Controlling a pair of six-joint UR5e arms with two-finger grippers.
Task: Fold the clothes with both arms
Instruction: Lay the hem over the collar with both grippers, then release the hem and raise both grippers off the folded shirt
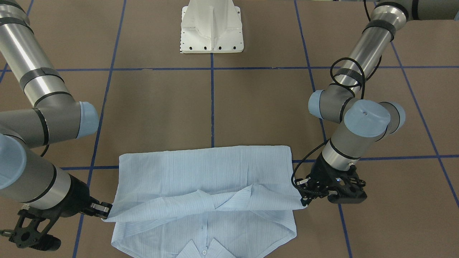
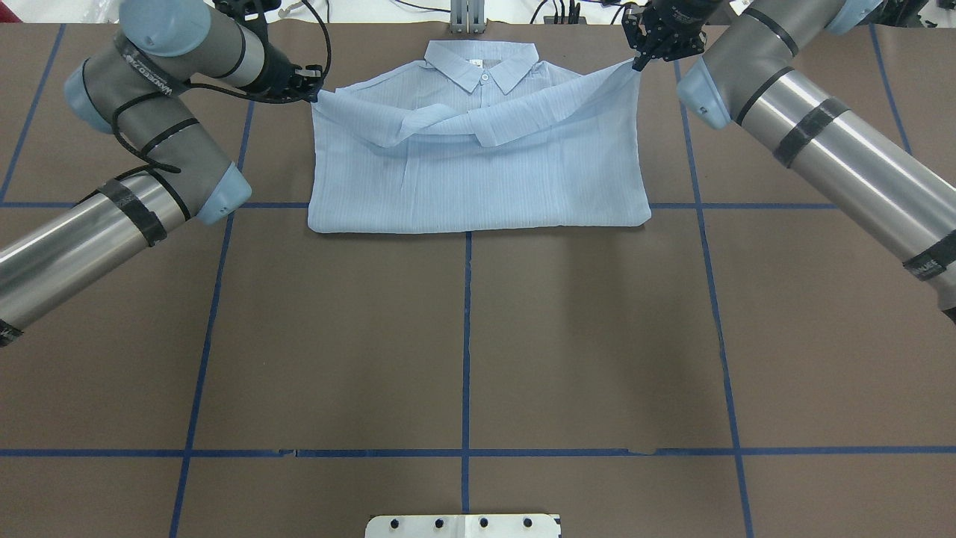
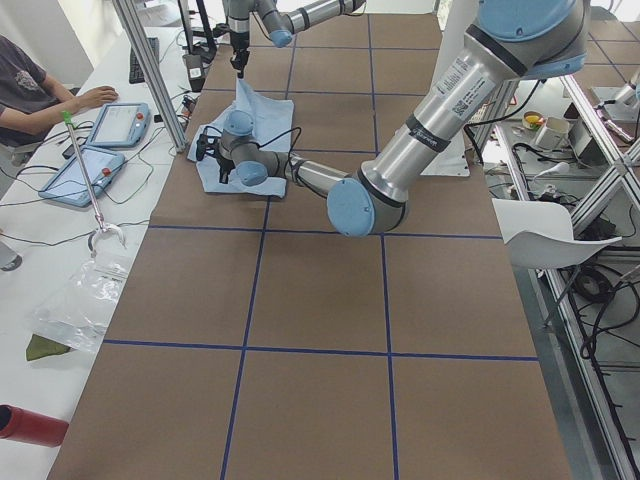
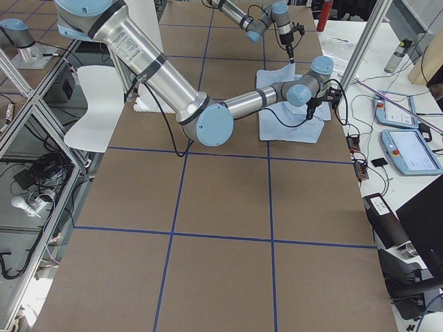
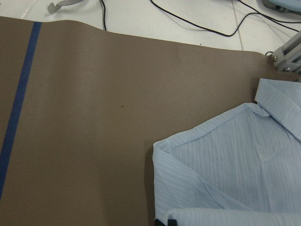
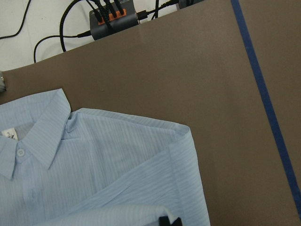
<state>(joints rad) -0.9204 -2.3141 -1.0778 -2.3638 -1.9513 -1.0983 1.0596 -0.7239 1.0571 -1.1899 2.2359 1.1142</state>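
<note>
The pale blue striped shirt (image 2: pixel 478 179) lies at the table's far edge, collar (image 2: pixel 482 63) away from the robot, sleeves crossed on top. Its lower half is folded up over the body. My left gripper (image 2: pixel 314 93) is shut on the left corner of that folded layer and holds it slightly raised. My right gripper (image 2: pixel 638 63) is shut on the right corner, also lifted. In the front-facing view the shirt (image 1: pixel 204 168) hangs between the left gripper (image 1: pixel 304 200) and the right gripper (image 1: pixel 105 211). The wrist views show the shirt (image 5: pixel 235 165) (image 6: pixel 94 165) just below each gripper.
The white pedestal base (image 1: pixel 211 28) stands at the robot's side of the table. Blue tape lines (image 2: pixel 467 336) grid the brown table surface. Beyond the far edge are cables, tablets (image 3: pixel 120 125) and a seated operator (image 3: pixel 30 80).
</note>
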